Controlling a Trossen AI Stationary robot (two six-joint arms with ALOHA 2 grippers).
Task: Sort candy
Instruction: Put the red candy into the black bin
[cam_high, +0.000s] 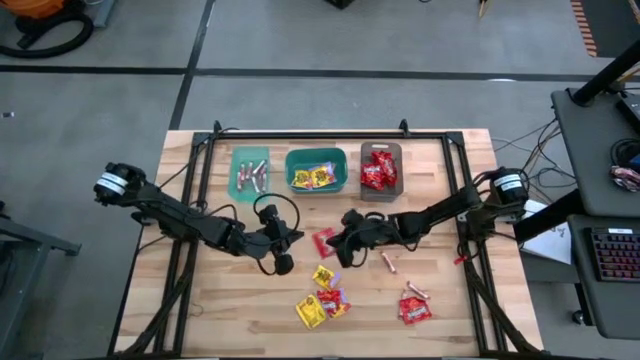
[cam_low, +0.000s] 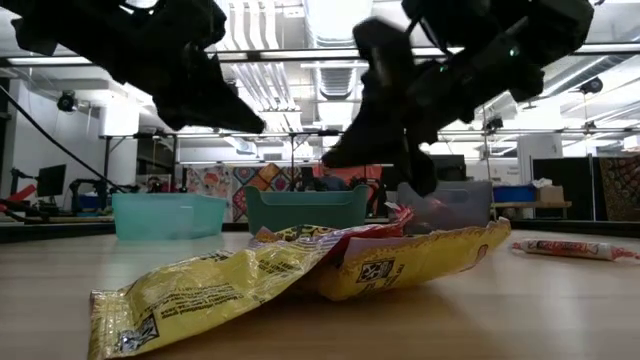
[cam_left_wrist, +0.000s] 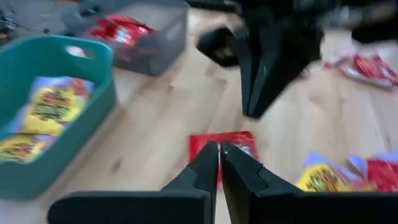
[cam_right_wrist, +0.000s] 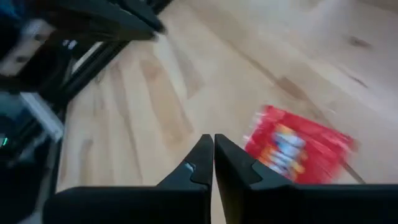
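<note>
Pale wood-plank table (cam_high: 250, 300), matt grain; glossy red packet (cam_right_wrist: 297, 146); smooth teal plastic bin (cam_left_wrist: 74, 118)

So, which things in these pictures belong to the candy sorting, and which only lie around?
Belong to the job:
- red packet between the two grippers
- loose candy pile
- pink sticks
- left gripper and right gripper, both shut and empty
- three bins

Only lying around:
- keyboard on the side desk
- black frame
</note>
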